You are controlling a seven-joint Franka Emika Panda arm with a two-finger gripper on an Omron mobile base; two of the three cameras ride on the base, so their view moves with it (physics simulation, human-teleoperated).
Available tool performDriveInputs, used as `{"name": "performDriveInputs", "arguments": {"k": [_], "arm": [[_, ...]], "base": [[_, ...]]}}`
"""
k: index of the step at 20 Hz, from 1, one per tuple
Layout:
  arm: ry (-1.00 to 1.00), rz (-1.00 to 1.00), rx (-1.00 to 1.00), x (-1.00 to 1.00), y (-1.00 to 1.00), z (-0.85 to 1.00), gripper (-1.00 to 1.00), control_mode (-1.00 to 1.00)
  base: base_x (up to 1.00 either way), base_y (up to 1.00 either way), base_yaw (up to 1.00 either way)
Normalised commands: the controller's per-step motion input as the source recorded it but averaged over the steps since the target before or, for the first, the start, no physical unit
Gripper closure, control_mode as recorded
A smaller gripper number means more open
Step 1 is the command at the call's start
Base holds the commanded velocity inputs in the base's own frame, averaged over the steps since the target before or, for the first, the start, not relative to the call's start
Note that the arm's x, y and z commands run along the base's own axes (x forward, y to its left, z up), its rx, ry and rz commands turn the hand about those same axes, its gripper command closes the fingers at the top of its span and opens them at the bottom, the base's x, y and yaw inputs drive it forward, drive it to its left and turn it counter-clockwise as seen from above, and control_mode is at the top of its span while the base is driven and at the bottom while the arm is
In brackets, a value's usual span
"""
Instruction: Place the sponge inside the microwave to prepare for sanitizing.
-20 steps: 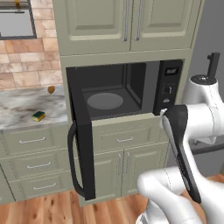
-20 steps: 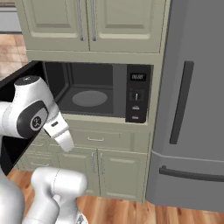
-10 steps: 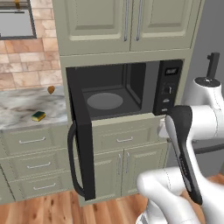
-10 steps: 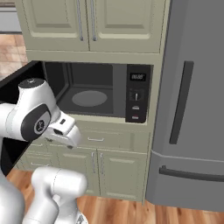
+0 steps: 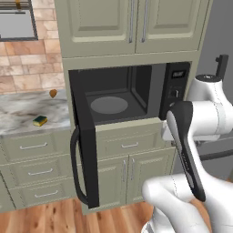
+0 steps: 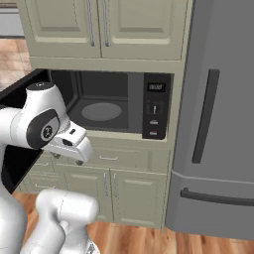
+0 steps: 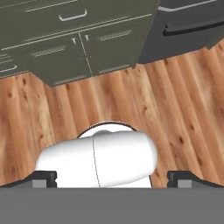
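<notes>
Your sponge (image 5: 40, 120) sits on the marble bench (image 5: 18, 111) left of the microwave (image 5: 123, 95), well apart from the arm — a small orange-brown object (image 5: 53, 93) lies behind it near the brick wall. The microwave door (image 5: 86, 154) hangs wide open, turntable (image 5: 109, 104) bare. Your fingers (image 7: 43, 178) are spread wide, pinching nothing — pointed down at the wooden floor (image 7: 175, 109).

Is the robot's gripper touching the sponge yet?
Apart. In the left base view the sponge lies alone on the counter; the hand view shows the open gripper pointing down at the wooden floor.
</notes>
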Motion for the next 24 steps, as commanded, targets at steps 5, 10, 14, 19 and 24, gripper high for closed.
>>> {"name": "performDriveInputs", "arguments": {"k": [5, 10, 14, 19, 24], "arm": [[0.00, 0.00, 0.00, 0.00, 0.00, 0.00, -1.00, -1.00], [0.00, 0.00, 0.00, 0.00, 0.00, 0.00, -1.00, 1.00], [0.00, 0.00, 0.00, 0.00, 0.00, 0.00, -1.00, 1.00], [0.00, 0.00, 0.00, 0.00, 0.00, 0.00, -1.00, 1.00], [0.00, 0.00, 0.00, 0.00, 0.00, 0.00, -1.00, 1.00]], "base": [[0.00, 0.00, 0.00], [0.04, -0.01, 0.01], [0.06, -0.13, 0.08], [0.03, -0.31, 0.26], [0.00, -0.55, 0.36]]}}
